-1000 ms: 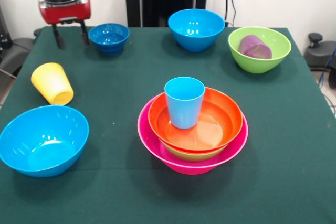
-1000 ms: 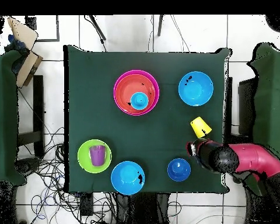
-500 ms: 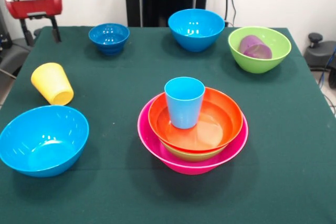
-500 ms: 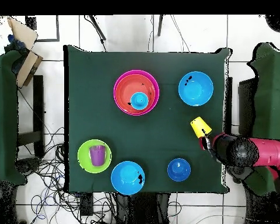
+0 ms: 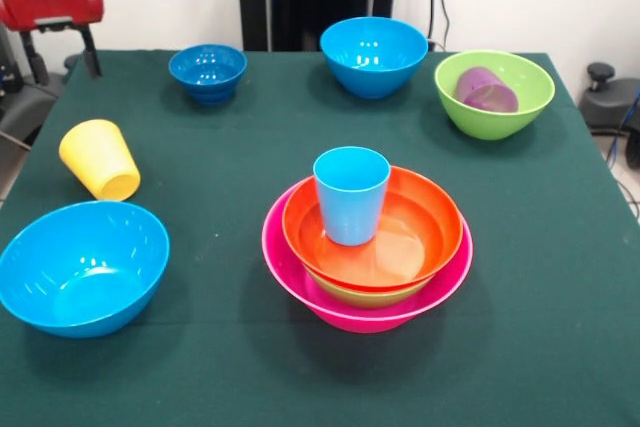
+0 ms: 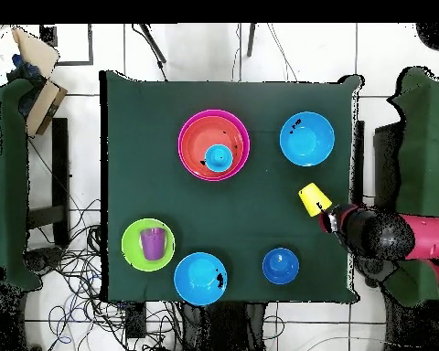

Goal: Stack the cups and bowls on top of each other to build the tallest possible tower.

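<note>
The gripper is hanging open and empty at the upper left of the front view. The yellow cup is lying tipped over below it, left of the tower. It is looking easy to knock, so I think a bump could roll it off the table.

We saw the gripper as two thin black fingers, straight and parallel with a gap between them, under a glossy red block with rounded corners. Above it sat a black cylinder ringed by a pale metal band. From overhead, the arm was a thick, rounded magenta-red link ending in a dark, speckled, domed wrist.
</note>
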